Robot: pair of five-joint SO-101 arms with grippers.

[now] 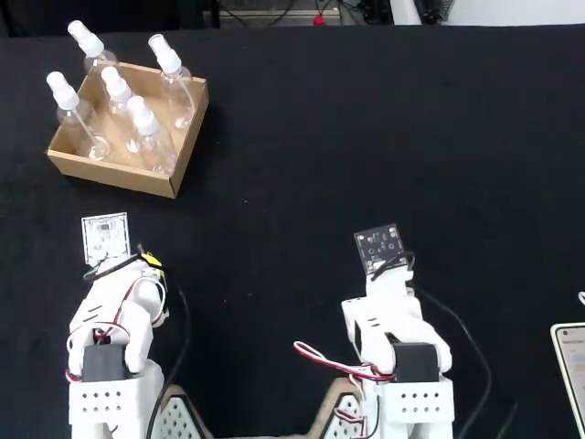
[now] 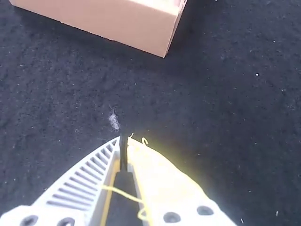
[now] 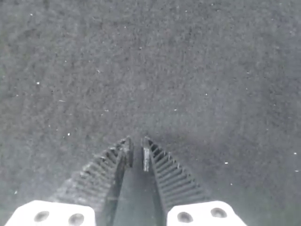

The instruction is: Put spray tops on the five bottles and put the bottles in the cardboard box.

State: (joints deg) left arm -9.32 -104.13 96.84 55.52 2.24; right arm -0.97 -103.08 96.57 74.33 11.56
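Nearest: left pincer (image 2: 124,141) closed, empty, low over the black worktop (image 1: 366,137). Beyond it, the cardboard box (image 1: 119,169) holds five bottles (image 1: 151,137), spray tops (image 1: 164,53) fitted. Right pincer (image 3: 136,148) closed, empty.

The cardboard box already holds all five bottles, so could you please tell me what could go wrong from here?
1. The bottles stand well above the low wall of the cardboard box, packed close together; a bump could topple them.
2. A corner of the box lies just ahead of the left gripper, so a forward swing might shove it.
3. Whether the spray tops are fully seated cannot be seen; one may be loose.
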